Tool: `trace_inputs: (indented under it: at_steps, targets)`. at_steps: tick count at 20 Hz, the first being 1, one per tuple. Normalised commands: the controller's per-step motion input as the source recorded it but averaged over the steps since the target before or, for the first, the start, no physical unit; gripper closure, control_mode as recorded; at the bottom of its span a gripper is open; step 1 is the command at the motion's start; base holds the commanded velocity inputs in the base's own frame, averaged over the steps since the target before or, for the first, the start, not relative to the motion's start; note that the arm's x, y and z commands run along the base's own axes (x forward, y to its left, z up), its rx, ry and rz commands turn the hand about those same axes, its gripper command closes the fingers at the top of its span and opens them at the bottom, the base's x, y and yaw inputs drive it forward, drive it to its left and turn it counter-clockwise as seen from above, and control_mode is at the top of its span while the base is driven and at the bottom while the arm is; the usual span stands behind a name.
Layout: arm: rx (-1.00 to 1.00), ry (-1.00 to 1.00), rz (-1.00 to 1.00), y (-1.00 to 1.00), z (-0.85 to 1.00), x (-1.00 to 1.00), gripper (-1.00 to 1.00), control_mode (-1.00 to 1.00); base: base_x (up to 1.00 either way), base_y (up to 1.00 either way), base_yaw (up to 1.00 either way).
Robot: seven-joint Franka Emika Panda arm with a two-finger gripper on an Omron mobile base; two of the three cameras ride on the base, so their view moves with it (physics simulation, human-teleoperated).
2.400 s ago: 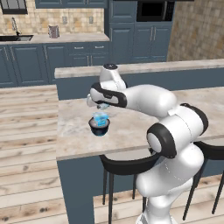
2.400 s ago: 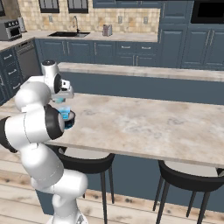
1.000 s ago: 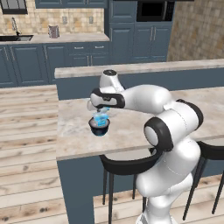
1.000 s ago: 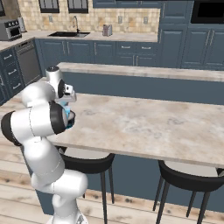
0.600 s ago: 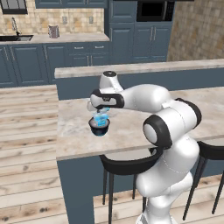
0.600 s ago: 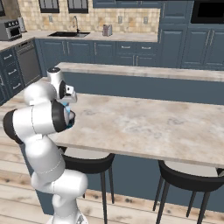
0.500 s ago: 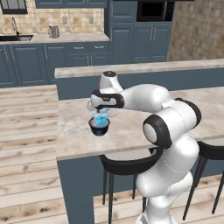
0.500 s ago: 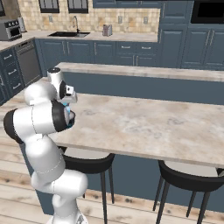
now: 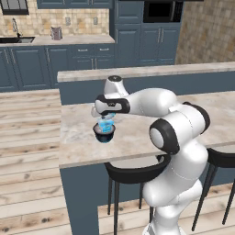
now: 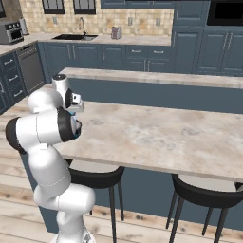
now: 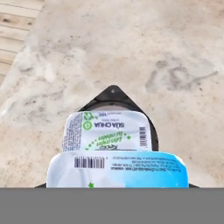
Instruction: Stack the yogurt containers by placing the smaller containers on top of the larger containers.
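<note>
My gripper (image 9: 105, 117) hangs over the left end of the island counter, shut on a small light-blue yogurt cup (image 9: 106, 124). The cup is right above the squat dark tub (image 9: 104, 135) that stands on the counter. In the hand view the held cup (image 11: 117, 169) fills the bottom, with its barcode label toward the camera. Just beyond it a second light-blue cup (image 11: 107, 134) with a white printed lid rests on the dark tub (image 11: 114, 95). The held cup hides my fingertips. In the right base view my own arm covers the stack except for a blue sliver (image 10: 74, 124).
The beige stone island counter (image 9: 78, 137) ends close to the left of the tub, with wooden floor below. A raised ledge (image 9: 151, 71) runs behind it. Black stools (image 10: 95, 176) stand under the near edge. The counter stretches bare to the right (image 10: 161, 135).
</note>
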Motion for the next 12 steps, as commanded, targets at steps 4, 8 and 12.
trace_inputs:
  at_steps: [4, 8, 12]
  targets:
    - [0.00, 0.00, 0.00, 0.00, -0.06, 0.06, 1.00, -1.00, 0.00, 0.00, 0.00]
    - [0.00, 0.00, 0.00, 0.00, -0.05, 0.06, 1.00, -1.00, 0.00, 0.00, 0.00]
    - [0.00, 0.00, 0.00, 0.01, -0.05, 0.03, 1.00, -1.00, 0.00, 0.00, 0.00]
